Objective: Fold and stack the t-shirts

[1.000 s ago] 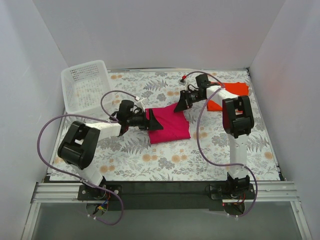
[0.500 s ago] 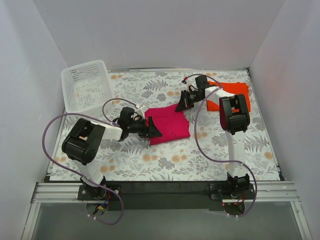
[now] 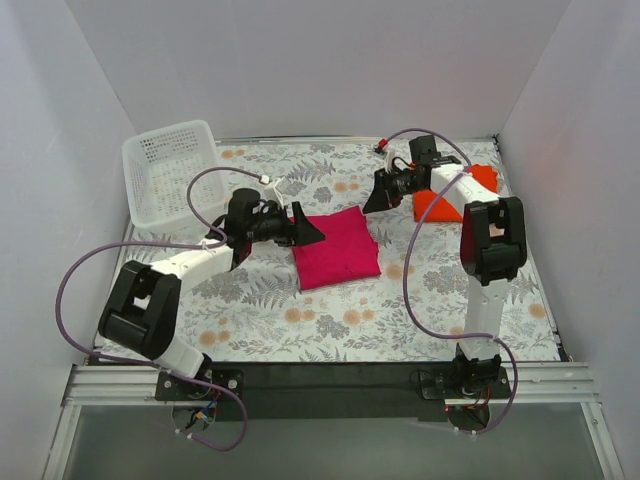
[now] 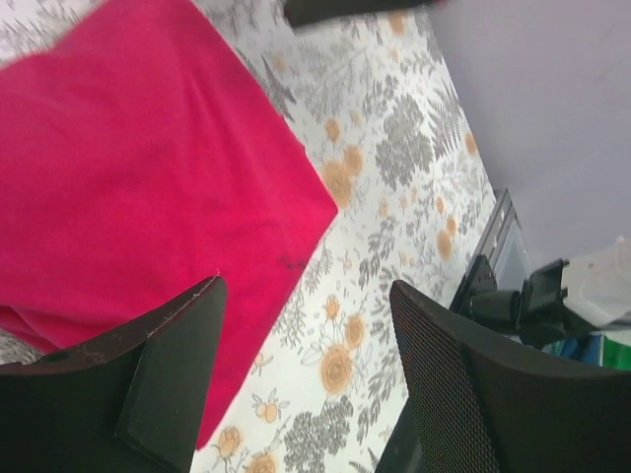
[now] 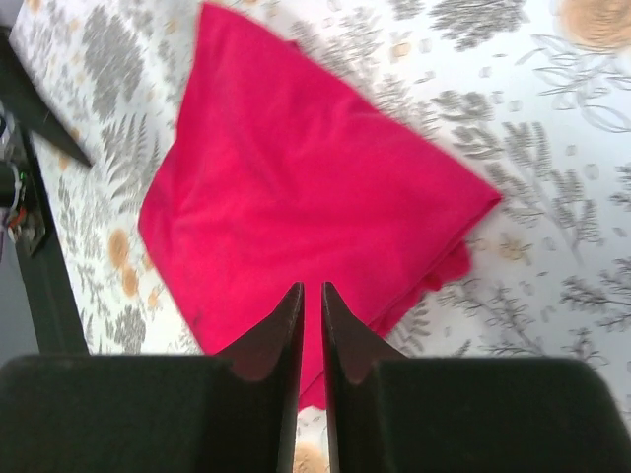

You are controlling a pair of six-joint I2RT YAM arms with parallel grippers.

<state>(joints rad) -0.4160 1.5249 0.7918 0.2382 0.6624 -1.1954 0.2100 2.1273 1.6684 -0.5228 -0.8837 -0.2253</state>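
Observation:
The magenta-pink t-shirt [image 3: 336, 247] lies folded into a flat square at the middle of the table. It also fills the left wrist view [image 4: 128, 168] and the right wrist view [image 5: 296, 177]. My left gripper [image 3: 305, 228] hovers at its back left corner, open, with nothing between the fingers [image 4: 307, 283]. My right gripper [image 3: 375, 200] hangs just behind the shirt's back right corner. Its jaws stand only a thin slit apart and hold nothing [image 5: 313, 288]. The orange-red t-shirt [image 3: 440, 205] lies folded at the back right, partly hidden by the right arm.
A white perforated basket [image 3: 165, 135] stands at the back left corner. White walls close the table on the left, back and right. The floral tablecloth [image 3: 330, 320] runs in front of the magenta shirt. Purple cables loop off both arms.
The left gripper has swung from the shirt's left edge up to its back left corner. The right gripper has pulled back and right off the magenta shirt, and its jaws have parted slightly.

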